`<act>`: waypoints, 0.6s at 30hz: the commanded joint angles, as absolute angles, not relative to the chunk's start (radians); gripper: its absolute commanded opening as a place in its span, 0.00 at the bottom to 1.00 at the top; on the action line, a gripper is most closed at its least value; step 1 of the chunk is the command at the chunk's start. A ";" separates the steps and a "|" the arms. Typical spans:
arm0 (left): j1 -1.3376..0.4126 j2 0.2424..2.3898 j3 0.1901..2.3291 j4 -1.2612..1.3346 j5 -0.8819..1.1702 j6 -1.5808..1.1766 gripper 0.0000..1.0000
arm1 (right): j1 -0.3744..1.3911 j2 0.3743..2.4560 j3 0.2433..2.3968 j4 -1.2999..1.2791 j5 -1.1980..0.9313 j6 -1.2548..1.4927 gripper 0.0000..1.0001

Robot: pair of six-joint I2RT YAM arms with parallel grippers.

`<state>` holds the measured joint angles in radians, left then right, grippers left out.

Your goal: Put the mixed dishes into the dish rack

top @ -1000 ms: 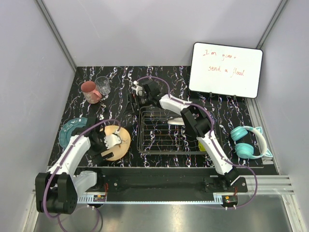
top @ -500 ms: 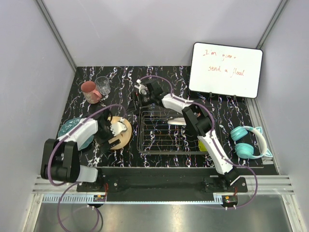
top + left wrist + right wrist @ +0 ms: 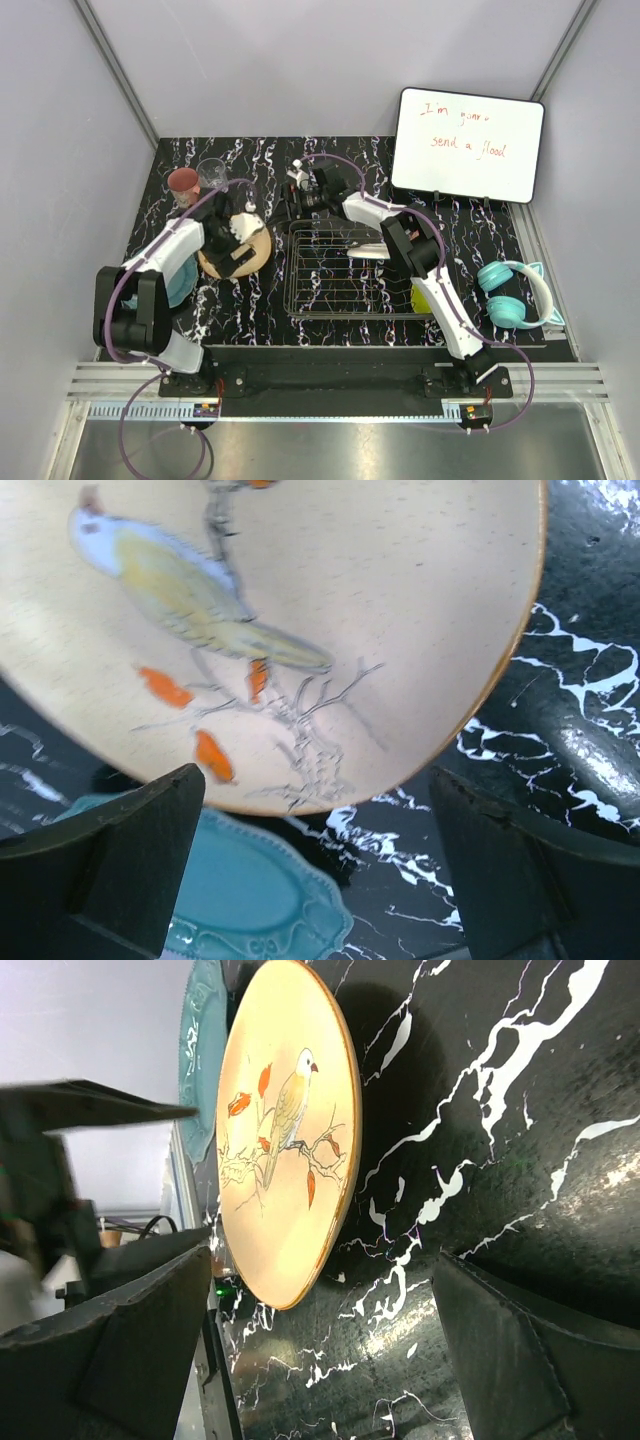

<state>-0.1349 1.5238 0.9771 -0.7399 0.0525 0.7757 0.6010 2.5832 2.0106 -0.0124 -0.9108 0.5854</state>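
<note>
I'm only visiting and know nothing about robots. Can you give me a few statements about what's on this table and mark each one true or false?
1. The bird plate already sits in the wire rack. False: it is left of the rack, at the left pincer.
2. A teal plate shows next to the bird plate. True.
3. The whiteboard has red writing. True.
4. The teal headphones lie left of the rack. False: they lie right of it.
5. Both the left pincer and the right pincer are open. True.
</note>
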 commanded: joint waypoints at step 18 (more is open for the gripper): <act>0.201 1.752 1.259 -0.828 0.250 0.617 0.99 | 0.578 2.588 1.968 -0.009 -0.893 0.594 0.98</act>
